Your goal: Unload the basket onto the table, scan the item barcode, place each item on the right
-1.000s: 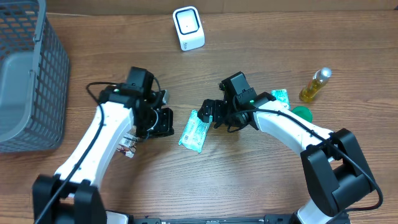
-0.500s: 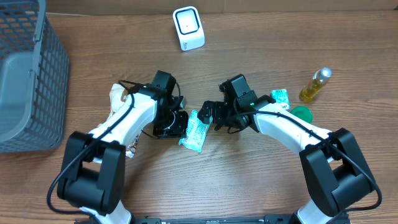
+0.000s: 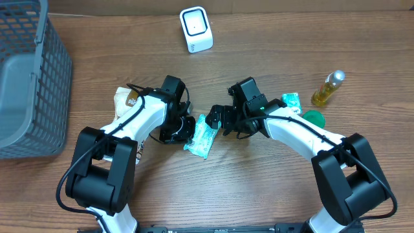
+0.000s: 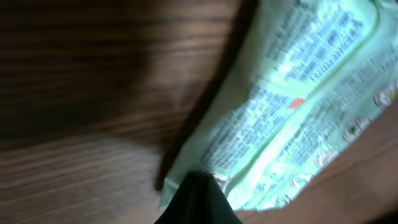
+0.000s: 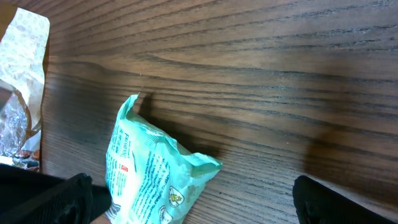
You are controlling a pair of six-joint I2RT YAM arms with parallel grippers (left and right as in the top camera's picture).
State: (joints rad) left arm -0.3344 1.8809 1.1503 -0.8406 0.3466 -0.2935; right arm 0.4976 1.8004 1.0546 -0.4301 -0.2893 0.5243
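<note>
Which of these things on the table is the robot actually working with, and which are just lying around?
In the job: green packet, white scanner, left gripper, right gripper.
Just lying about: grey basket, yellow bottle, small teal sachet, round green lid, beige bag.

Pale green packet (image 3: 202,137) flat on wooden table (image 3: 259,194); white scanner (image 3: 196,29) standing near far edge.

Packet: soft crinkled plastic, mint green with white panels of fine print and one small red mark, print too blurred to read. Printed face up, crimped seam at the end, one corner flared. Lying near the table's middle, long axis running roughly near to far, near end angled slightly left. Scanner: small rounded white box, dark-bordered window on its face, well apart from the packet and beyond it.
</note>
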